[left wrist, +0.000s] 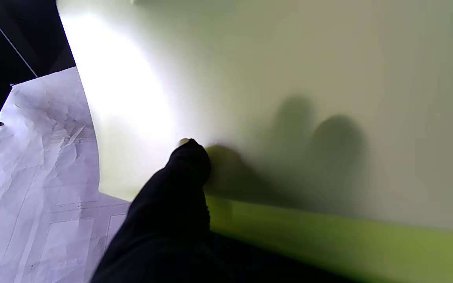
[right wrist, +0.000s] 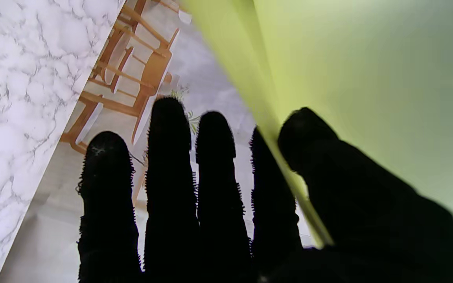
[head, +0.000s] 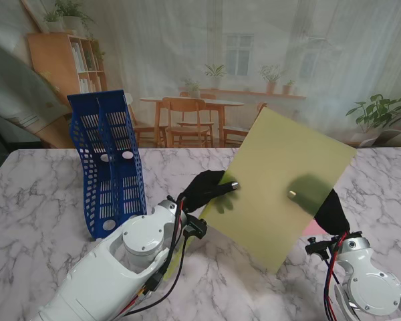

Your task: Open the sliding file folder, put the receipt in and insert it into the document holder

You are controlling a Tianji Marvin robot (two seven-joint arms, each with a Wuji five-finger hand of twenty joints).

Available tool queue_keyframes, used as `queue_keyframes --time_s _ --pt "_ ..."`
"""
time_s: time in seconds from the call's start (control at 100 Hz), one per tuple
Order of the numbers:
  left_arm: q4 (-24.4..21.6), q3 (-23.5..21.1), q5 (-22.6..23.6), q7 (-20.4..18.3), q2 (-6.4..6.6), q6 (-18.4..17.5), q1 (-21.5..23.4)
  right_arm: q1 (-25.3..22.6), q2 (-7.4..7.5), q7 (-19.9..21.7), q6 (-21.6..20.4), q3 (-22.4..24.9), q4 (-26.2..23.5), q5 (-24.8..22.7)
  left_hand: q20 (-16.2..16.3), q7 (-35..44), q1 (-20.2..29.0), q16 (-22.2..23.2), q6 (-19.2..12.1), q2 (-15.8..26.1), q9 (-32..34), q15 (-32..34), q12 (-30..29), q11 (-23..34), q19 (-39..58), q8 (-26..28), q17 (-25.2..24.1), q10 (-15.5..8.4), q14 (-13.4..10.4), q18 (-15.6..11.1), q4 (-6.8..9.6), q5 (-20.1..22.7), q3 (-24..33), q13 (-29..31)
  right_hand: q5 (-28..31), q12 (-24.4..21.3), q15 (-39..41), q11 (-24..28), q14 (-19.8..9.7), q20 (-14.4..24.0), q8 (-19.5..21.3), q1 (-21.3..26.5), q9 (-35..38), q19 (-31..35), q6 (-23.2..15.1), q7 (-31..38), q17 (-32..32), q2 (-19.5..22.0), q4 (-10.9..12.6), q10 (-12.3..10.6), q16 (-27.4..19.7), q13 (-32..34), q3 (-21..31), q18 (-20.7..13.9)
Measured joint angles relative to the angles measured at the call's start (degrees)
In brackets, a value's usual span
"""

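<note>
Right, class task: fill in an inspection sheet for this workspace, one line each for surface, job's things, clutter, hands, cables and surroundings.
Surface: white marble-patterned table.
Job's things: yellow-green file folder held up off the table, tilted; blue mesh document holder standing at the left, apart from the folder; pink paper, perhaps the receipt, partly hidden behind the folder's lower right edge.
Clutter: nothing seen.
Hands: left hand grips the folder's left edge; right hand pinches its right edge, thumb on one face, fingers on the other.
Cables: red and black wires along both wrists.
Surroundings: printed backdrop of a dining room.
</note>
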Motion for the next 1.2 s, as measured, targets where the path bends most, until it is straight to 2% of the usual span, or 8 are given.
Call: queue_keyframes --time_s 0.12,0.19,0.29,0.36,0.57,0.83,1.01,1.2 --pt "-0.4 -0.6 -0.4 -1.0 0.15 2.0 0.8 0.3 -0.39 -1.7 3.6 0.0 -1.4 -3.3 0.0 -1.9 0.0 0.0 0.7 0.0 -0.1 0.0 0.0 -0.3 -0.5 -2.4 -1.3 0.0 0.2 0.0 0.0 -0.3 0.0 -1.4 2.6 0.8 9.2 5.3 2.0 -2.0 -3.7 3.3 9.2 8.9 4.7 0.1 11.3 0.4 -0.5 1.5 3.5 9.6 0.4 -0.6" --pt "-0.9 -1.1 -0.4 -2.1 0.4 3.5 1.3 0.4 -0.64 -2.6 6.2 0.0 -2.3 -3.8 0.0 -5.7 0.0 0.0 1.6 0.2 -1.0 0.0 -1.4 -1.8 -0.9 -4.3 -2.3 0.5 0.5 0.0 0.08 -1.0 -2.4 -2.5 4.2 2.0 16.5 8.5 3.2 -3.2 -4.6 3.4 11.2 12.0 6.6 0.1 15.7 0.3 -0.5 2.5 6.1 10.4 2.0 -0.5" --pt "-1.3 -1.6 1.6 -4.4 1.03 4.6 2.0 0.5 -0.95 -3.4 10.3 0.0 -3.7 -3.9 2.2 -15.0 -0.2 0.0 2.3 1.6 -5.2 -1.8 -2.8 -4.1 -1.7 -4.6 -5.1 1.9 1.5 0.1 2.88 -3.6 -5.1 -6.5 5.0 3.5 24.8 11.1 4.6 -3.5 -4.8 3.4 12.5 14.4 8.0 0.0 19.4 -0.2 -0.6 3.6 8.3 11.0 4.2 1.0" --pt "-1.3 -1.9 5.0 -5.9 1.66 4.6 2.3 0.6 -1.15 -3.8 13.6 0.1 -4.6 -4.1 3.6 -20.3 -2.4 0.0 2.9 2.6 -8.6 -3.0 -3.8 -5.0 -2.9 -6.5 -8.0 2.8 2.3 0.1 2.9 -4.9 -5.8 -9.8 5.6 4.2 27.6 12.5 5.2 -3.6 -4.8 3.5 12.5 14.7 9.1 0.0 21.3 -0.8 -0.7 4.8 8.4 11.1 5.6 2.3" --pt "-0.2 -3.2 10.2 -5.4 2.74 3.2 3.3 1.6 -1.58 -6.1 21.3 -0.6 -5.3 -5.7 6.4 -26.8 -4.5 0.0 2.8 4.8 -18.6 -6.8 -5.9 -9.0 -9.0 -10.1 -19.3 2.7 4.3 0.3 2.96 -9.6 -8.3 -21.7 6.8 4.9 31.7 14.6 6.5 -4.1 -4.5 3.5 13.2 15.1 12.3 0.0 25.1 -2.0 -0.8 6.3 9.0 11.7 8.5 4.9" --pt "0.8 -6.2 14.8 -5.2 3.65 0.4 4.2 4.2 -2.14 -6.4 33.8 -1.9 -5.3 -5.9 6.4 -27.8 -7.4 -2.1 0.9 6.3 -27.7 -15.7 -7.0 -11.8 -22.9 -9.9 -37.3 -0.9 4.4 -0.4 2.96 -11.2 -9.4 -36.7 7.0 5.4 33.2 15.6 7.1 -4.2 -3.9 3.5 13.2 16.1 14.1 0.0 26.0 -2.0 -0.8 7.0 9.7 11.8 9.0 5.7" --pt "0.6 -7.3 18.9 -4.9 4.59 -2.6 3.9 7.3 -2.16 -4.8 37.7 -3.1 -3.4 -5.4 4.5 -27.9 -9.3 -2.8 -0.7 8.2 -27.7 -19.1 -7.0 -12.9 -29.2 -8.7 -43.1 -3.1 2.3 -1.1 2.96 -11.1 -10.0 -40.4 7.0 5.6 34.6 16.2 7.1 -4.2 -3.3 3.5 13.2 16.3 14.1 0.0 26.4 -2.0 -0.8 7.0 10.1 11.8 9.0 5.7" --pt "0.0 -7.0 23.5 -5.6 5.78 -8.2 2.4 10.4 -2.1 -3.4 43.5 -5.3 -0.3 -4.2 4.4 -27.5 -9.8 -2.8 -1.5 9.8 -27.5 -19.9 -6.5 -12.9 -32.1 -7.4 -44.1 -3.8 1.4 -1.1 2.97 -9.7 -10.0 -41.2 7.0 6.1 34.7 16.3 7.1 -4.2 -3.2 3.5 13.2 16.8 14.2 0.0 26.4 -2.0 -0.8 7.0 10.1 11.8 9.1 5.8"
